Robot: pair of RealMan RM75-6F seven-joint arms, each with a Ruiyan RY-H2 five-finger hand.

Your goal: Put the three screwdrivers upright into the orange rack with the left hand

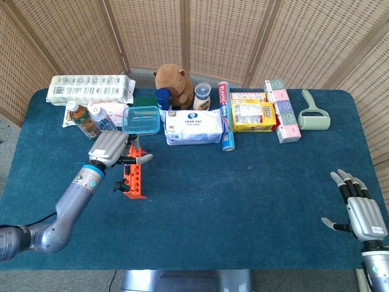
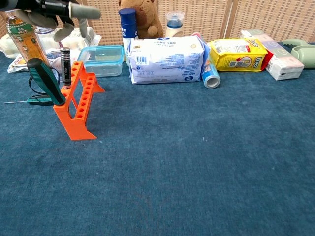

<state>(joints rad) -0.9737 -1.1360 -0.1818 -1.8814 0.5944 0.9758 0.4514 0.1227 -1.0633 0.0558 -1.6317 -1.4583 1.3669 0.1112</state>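
Note:
The orange rack (image 1: 136, 181) (image 2: 78, 107) stands on the blue table left of centre. A black screwdriver (image 2: 65, 65) stands upright in its far end. A green-and-black-handled screwdriver (image 2: 45, 81) leans in the rack on its left side. A thin screwdriver with a green handle (image 2: 37, 101) lies flat on the cloth left of the rack. My left hand (image 1: 113, 148) (image 2: 53, 9) hovers above the rack's far end with fingers spread, holding nothing. My right hand (image 1: 360, 213) hovers open over the near right of the table.
Behind the rack stand drink bottles (image 1: 80, 118) and a clear box with a blue lid (image 1: 141, 120). A wipes pack (image 1: 194, 126), a plush toy (image 1: 173, 82), a yellow pack (image 1: 252, 115) and a lint roller (image 1: 314, 112) line the back.

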